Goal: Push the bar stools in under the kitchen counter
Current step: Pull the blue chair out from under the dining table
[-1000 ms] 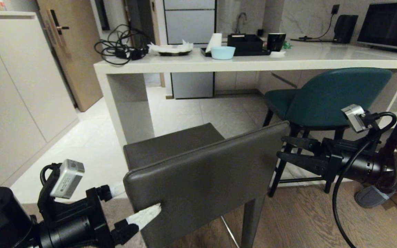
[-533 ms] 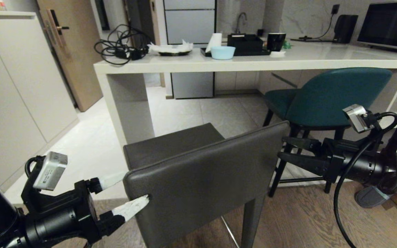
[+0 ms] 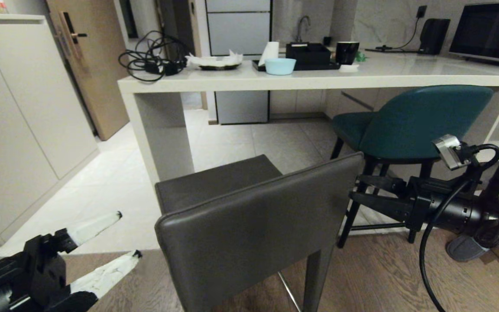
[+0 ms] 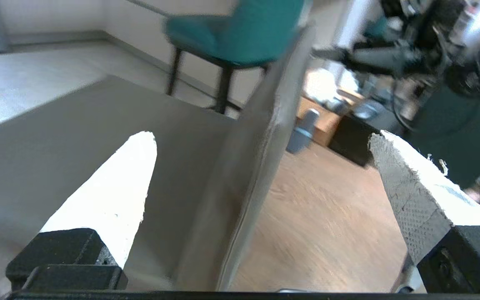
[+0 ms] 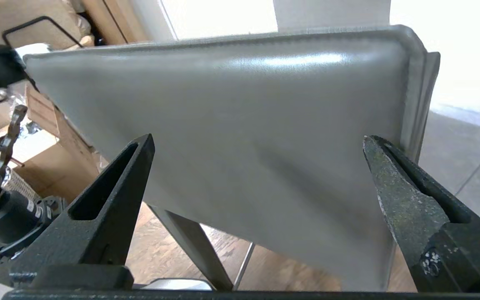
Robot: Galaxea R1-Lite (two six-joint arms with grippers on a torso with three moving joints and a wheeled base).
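While both fingers (image 3: 102, 245) gape wide, neither touches the grey stool (image 3: 249, 225).

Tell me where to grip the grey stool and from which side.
Grip the grey stool by its flat backrest, one open gripper on each end edge: left gripper from the left, right gripper from the right. The slab is thin and upright, and faces the counter.
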